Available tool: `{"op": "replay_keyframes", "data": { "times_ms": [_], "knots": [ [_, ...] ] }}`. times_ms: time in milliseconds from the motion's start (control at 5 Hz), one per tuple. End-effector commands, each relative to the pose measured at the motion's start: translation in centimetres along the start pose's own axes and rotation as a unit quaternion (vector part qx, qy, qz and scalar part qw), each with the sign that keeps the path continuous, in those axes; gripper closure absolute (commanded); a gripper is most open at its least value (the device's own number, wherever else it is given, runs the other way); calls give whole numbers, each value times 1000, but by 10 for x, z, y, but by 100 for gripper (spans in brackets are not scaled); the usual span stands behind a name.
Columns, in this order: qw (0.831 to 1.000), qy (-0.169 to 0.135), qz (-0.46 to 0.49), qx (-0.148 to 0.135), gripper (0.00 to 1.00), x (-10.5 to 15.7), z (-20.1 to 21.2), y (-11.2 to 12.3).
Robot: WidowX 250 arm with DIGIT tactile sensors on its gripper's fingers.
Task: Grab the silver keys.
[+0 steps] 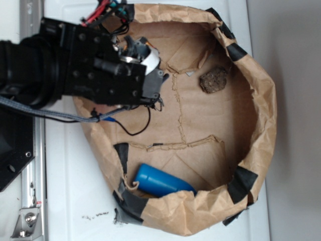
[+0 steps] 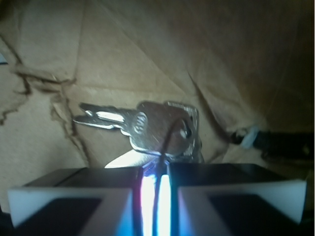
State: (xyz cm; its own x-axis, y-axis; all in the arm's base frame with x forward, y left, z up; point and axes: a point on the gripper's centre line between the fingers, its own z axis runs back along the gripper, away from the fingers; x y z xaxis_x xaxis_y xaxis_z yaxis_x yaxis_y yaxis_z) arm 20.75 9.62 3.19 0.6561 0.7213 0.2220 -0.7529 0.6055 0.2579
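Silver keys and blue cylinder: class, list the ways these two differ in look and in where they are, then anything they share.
The silver keys are flat, shiny metal, fanned on a ring; the blue cylinder is round-bodied and matte blue. The keys hang at the gripper, whose fingers are nearly together on the ring; the cylinder lies on its side, untouched, against the near wall. Both sit within the brown paper basin.

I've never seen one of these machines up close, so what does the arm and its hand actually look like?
The arm is chunky, matte black, built of blocky segments dotted with screws. Red and black wires loop at its top, a thin black cable trails below, and a grey braided cable runs along its underside. In the wrist view, the hand has two flat black fingers with white edges.
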Motion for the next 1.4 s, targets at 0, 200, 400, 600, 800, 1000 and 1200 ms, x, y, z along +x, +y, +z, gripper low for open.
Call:
{"op": "replay_keyframes", "data": {
  "times_ms": [0, 200, 400, 600, 800, 1000, 1200],
  "knots": [
    [999, -17, 10, -26, 100, 23, 22, 6],
    [1000, -18, -16, -19, 100, 24, 34, 7],
    [999, -16, -41, -14, 100, 27, 64, 4],
    [994, 68, -50, -63, 100, 23, 116, 5],
    [978, 61, -115, -162, 100, 15, 149, 7],
    [964, 40, -184, -186, 100, 7, 137, -8],
    [954, 35, -221, -200, 100, 9, 137, -18]
  ]
}}
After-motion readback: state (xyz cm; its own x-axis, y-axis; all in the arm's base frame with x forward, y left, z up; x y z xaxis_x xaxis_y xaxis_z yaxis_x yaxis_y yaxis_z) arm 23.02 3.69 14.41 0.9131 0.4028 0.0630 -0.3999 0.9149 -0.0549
